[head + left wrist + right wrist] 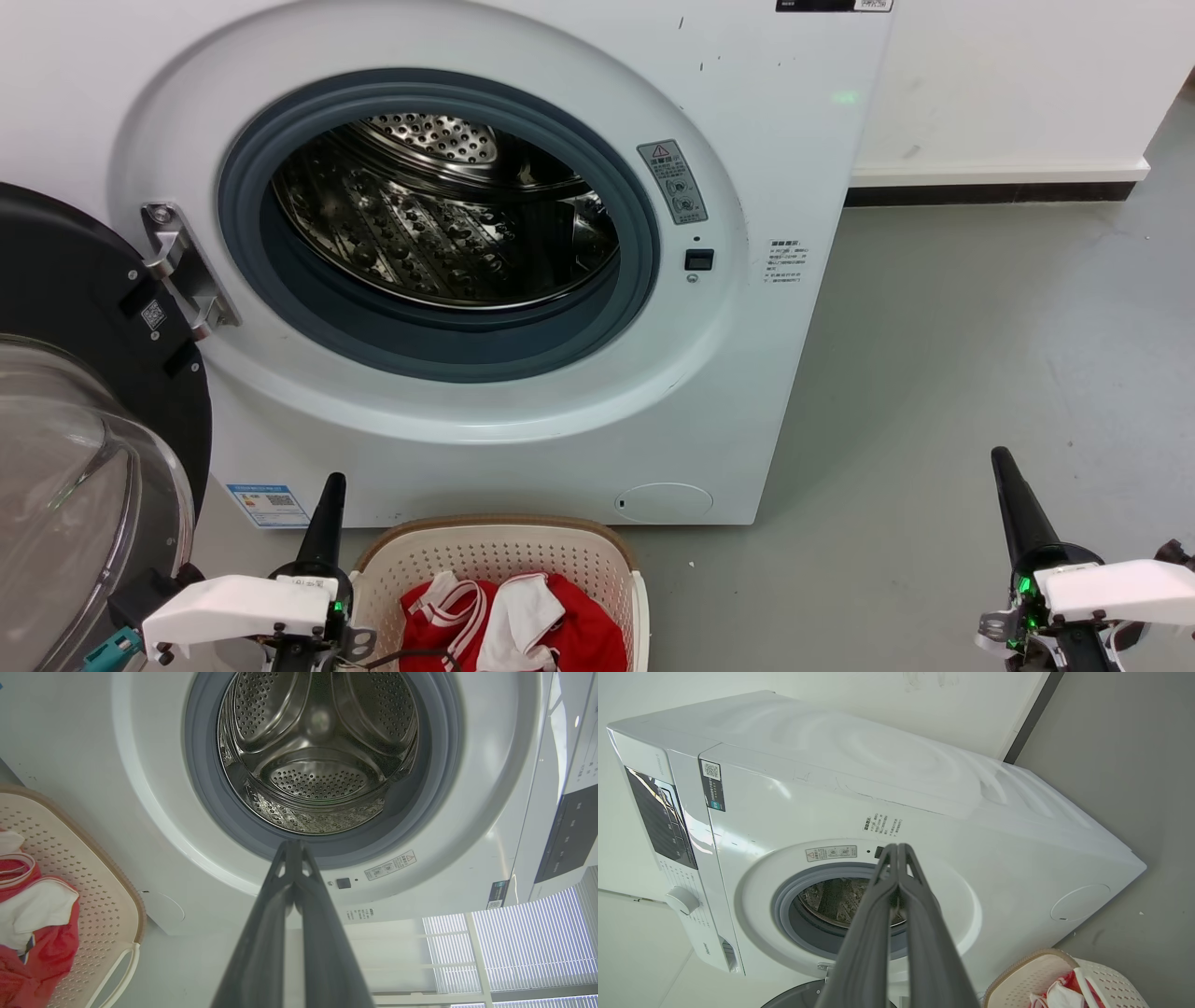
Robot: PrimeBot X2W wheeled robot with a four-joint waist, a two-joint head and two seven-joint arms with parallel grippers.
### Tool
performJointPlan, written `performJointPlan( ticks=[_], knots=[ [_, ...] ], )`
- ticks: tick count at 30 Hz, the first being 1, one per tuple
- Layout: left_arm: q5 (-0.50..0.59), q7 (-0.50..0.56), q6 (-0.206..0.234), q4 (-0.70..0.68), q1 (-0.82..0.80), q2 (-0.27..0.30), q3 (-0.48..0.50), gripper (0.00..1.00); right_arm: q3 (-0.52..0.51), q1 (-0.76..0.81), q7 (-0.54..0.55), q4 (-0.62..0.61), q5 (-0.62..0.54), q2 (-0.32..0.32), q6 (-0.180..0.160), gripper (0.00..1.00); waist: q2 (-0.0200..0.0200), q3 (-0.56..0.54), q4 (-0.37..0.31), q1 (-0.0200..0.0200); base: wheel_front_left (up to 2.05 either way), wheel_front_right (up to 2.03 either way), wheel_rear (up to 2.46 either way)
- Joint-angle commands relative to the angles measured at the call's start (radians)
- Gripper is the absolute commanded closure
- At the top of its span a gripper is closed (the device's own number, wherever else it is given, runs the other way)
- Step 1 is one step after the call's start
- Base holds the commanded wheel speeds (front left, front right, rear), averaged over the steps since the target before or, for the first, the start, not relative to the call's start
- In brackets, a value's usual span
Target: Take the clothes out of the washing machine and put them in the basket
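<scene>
The clothes [579,625] lie in the basket [495,551], a red-and-white heap toward its near end. The basket stands on the floor just before the foot of the washing machine [775,112], below the porthole. The drum [439,224] is bare steel.

The left gripper [332,485] hangs just beside the basket's left rim. The right gripper [1004,462] is well apart, over bare floor to the right. Each has its 2 fingers pressed together, with nothing between them.

The job looks finished, so the risk lies in moving the arms. The glass door [84,467] stands swung open close on the left arm's outer side, and a sideways swing could strike it. A swing the other way could shove the light basket or snag the striped trim.

From the head view's angle, the drum's near floor sits behind the grey seal [448,350]. The left wrist view looks straight in and finds no fabric there. The right wrist view adds the control panel [658,812] and dial [681,899].
</scene>
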Motion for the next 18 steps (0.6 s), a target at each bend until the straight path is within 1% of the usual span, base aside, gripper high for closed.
performJointPlan(
  ticks=[1, 18],
  knots=[
    [-0.027, 0.007, -0.010, -0.001, -0.025, 0.005, 0.005, 1.00, -0.002, -0.025, 0.007, 0.002, 0.028, -0.005, 0.000, 1.00, -0.0001, 0.001, 0.000, 0.0000, 0.00, 0.00, 0.00],
    [-0.174, 0.044, -0.027, 0.017, -0.046, 0.003, 0.022, 1.00, -0.008, -0.052, 0.045, 0.022, 0.167, -0.003, 0.000, 1.00, -0.0001, 0.007, 0.002, 0.0000, 0.00, 0.00, 0.00]
  ],
)
